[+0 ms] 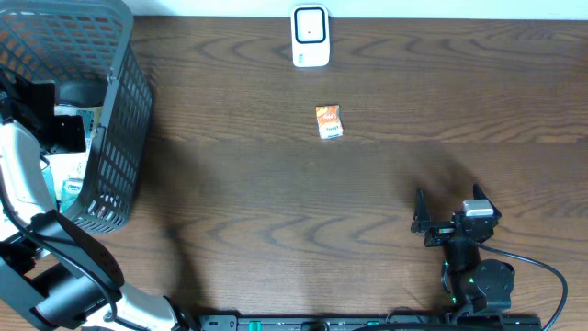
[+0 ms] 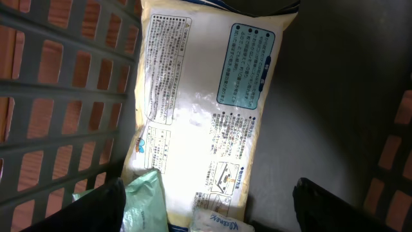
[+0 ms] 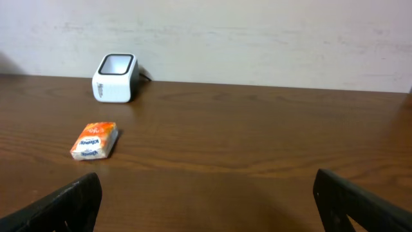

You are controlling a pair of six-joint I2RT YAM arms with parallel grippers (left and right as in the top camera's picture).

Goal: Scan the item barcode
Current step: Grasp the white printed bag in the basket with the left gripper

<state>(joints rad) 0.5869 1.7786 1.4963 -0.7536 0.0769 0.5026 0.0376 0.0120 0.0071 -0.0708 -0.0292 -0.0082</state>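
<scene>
**Left gripper point(image 2: 209, 187) hangs open over pouch in basket**

Your brown table point(image 1: 276, 202) carries a grey mesh basket point(image 1: 129, 138) at its far-left corner. Inside it your left gripper, fingers spread wide and holding nothing, hangs above a white printed pouch point(image 2: 193, 96) lying flat, with a pale green wrapper point(image 2: 145, 200) over one corner. Your right gripper point(image 3: 206, 193), jaws fully apart and empty, is raised near the front edge, right of centre. The white scanner point(image 1: 310, 37) stands at the middle of the far edge. A small orange packet point(image 1: 329, 121) lies near it, toward the table's centre, not touching.
</scene>
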